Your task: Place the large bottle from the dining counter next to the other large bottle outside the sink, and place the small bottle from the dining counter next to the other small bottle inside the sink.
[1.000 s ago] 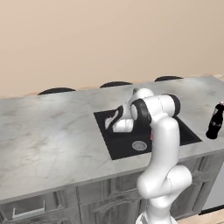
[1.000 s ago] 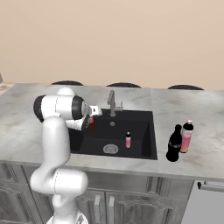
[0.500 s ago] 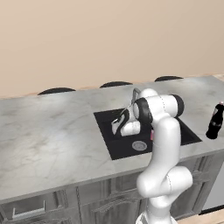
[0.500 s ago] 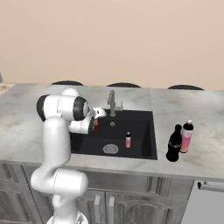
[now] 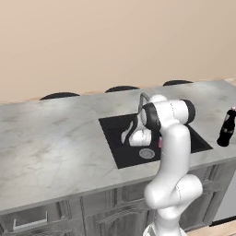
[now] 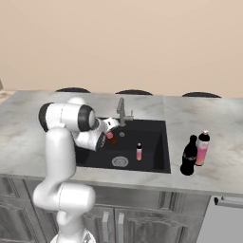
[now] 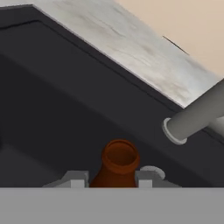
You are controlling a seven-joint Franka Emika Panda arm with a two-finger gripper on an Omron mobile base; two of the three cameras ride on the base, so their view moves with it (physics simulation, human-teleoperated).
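The counter (image 6: 28, 128) is light grey with a marbled, veined pattern, over dark grey cabinet fronts (image 6: 156, 223). The sink (image 6: 156, 142) is black, with a silver-grey faucet (image 6: 121, 110) and a pale round drain (image 6: 120, 162). In the hand view, the small bottle (image 7: 117, 165) is brown-orange glass. In the sink, the other small bottle (image 6: 139, 152) is pale pink with a dark cap. Of the 2 tall bottles, the large bottle (image 6: 189, 155) is near-black, and the other large bottle (image 6: 202, 148) has a pale orange-pink label. The wall (image 6: 142, 42) is plain beige.
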